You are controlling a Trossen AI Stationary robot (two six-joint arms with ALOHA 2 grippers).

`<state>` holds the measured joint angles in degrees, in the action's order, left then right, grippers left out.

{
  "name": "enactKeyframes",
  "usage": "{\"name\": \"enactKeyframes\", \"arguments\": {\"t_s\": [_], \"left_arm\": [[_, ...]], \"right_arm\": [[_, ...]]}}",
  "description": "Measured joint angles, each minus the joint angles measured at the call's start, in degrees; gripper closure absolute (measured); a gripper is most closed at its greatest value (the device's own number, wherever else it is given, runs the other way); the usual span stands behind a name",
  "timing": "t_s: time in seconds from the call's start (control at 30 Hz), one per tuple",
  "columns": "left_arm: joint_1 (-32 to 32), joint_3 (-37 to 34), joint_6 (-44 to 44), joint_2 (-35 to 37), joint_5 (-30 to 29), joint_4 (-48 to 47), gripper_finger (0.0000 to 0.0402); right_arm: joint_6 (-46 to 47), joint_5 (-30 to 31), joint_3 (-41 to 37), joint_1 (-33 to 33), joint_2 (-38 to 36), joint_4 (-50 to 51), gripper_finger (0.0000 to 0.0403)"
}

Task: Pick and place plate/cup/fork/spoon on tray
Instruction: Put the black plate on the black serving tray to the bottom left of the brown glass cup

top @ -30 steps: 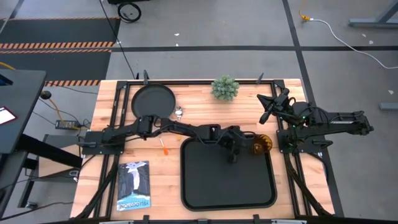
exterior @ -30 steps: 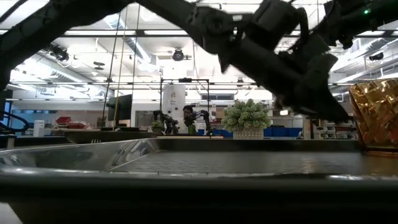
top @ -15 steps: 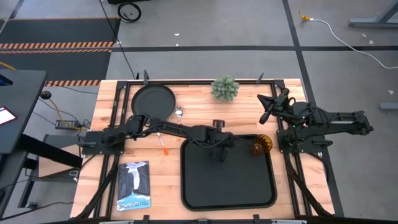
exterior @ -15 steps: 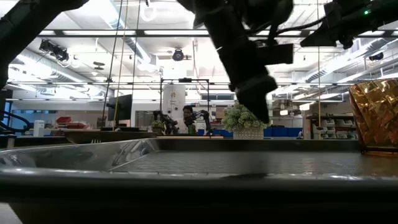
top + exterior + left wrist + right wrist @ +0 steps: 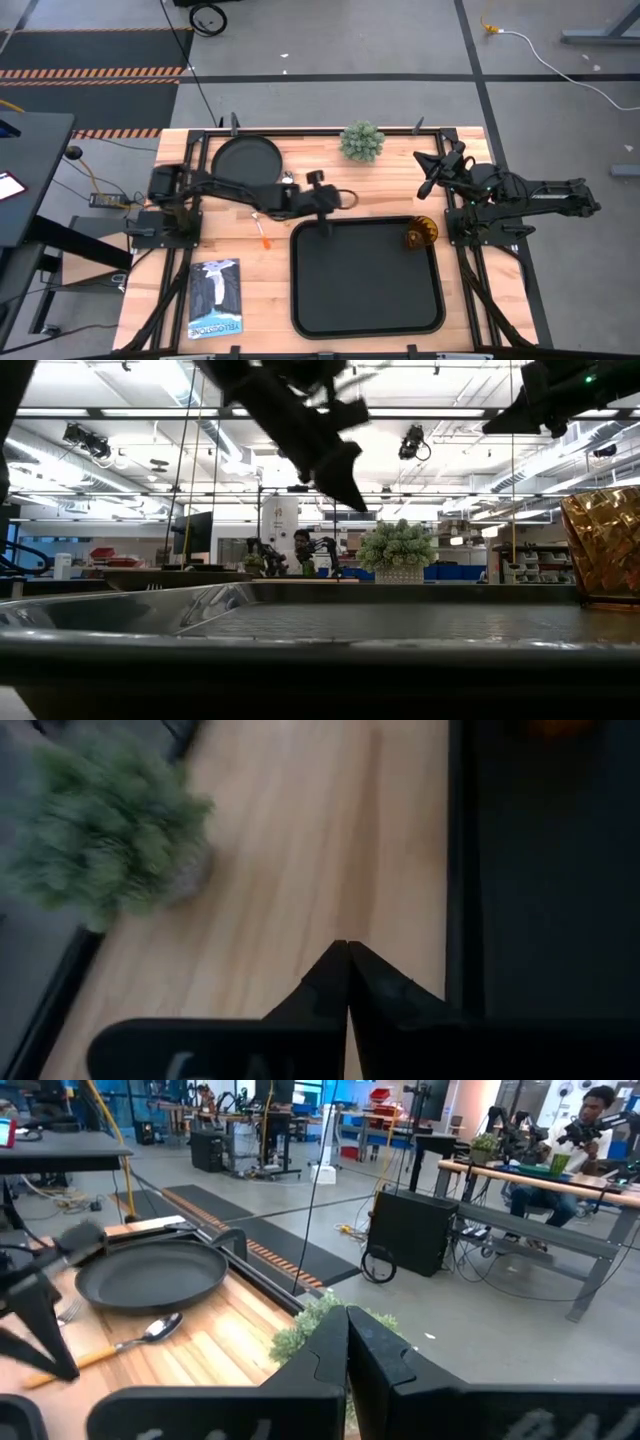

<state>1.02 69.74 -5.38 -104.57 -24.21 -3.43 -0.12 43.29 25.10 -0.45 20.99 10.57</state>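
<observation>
Amber-orange translucent tumbler (image 5: pixel 420 232) stands on the large black rectangular tray (image 5: pixel 366 290), tucked into its far right corner; from table height the cup (image 5: pixel 603 546) rises at the right over the tray's rim (image 5: pixel 300 650). The left gripper (image 5: pixel 325 213) hangs above the wooden table (image 5: pixel 300 170) just past the tray's far left corner, its two dark fingers (image 5: pixel 347 982) pressed together on nothing. To its left, the round matte black plate (image 5: pixel 246 161) sits at the far left of the table. The spoon (image 5: pixel 285 181) with its silver bowl lies just right of the plate, and the orange-handled fork (image 5: pixel 263 234) lies nearer, left of the tray. A small green potted plant (image 5: pixel 361 141) stands at the far edge, a booklet (image 5: pixel 215 297) near left. The right gripper (image 5: pixel 428 184) waits raised at the far right, its fingers (image 5: pixel 346 1342) likewise closed and empty.
</observation>
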Motion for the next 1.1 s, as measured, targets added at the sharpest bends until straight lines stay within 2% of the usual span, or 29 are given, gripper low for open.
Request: {"name": "enactKeyframes", "arguments": {"t_s": [0.13, 0.33, 0.53, 0.8, 1.1], "left_arm": [[-0.26, -9.09, 1.87, 6.78, -0.16, 7.84, 0.0392], [-3.23, -18.74, 8.12, 15.34, -0.31, 10.54, 0.0392], [-7.17, -24.68, 12.08, 22.24, -0.01, 11.94, 0.0392], [-11.51, -31.62, 12.93, 31.50, 0.41, 12.93, 0.0392], [-18.95, -39.74, 16.76, 38.92, 0.62, 15.69, 0.0392]], "right_arm": [[-0.10, -0.10, 0.00, 0.04, 0.00, -0.60, 0.0394], [-1.01, -0.26, 0.00, 0.08, 0.07, -0.58, 0.0394], [-1.16, -1.04, 0.00, 0.10, 0.37, -0.67, 0.0394], [-1.17, -1.07, 0.00, 0.00, 1.43, -0.62, 0.0394], [-0.98, -2.55, 0.00, -0.04, 2.66, -1.64, 0.0394]]}}
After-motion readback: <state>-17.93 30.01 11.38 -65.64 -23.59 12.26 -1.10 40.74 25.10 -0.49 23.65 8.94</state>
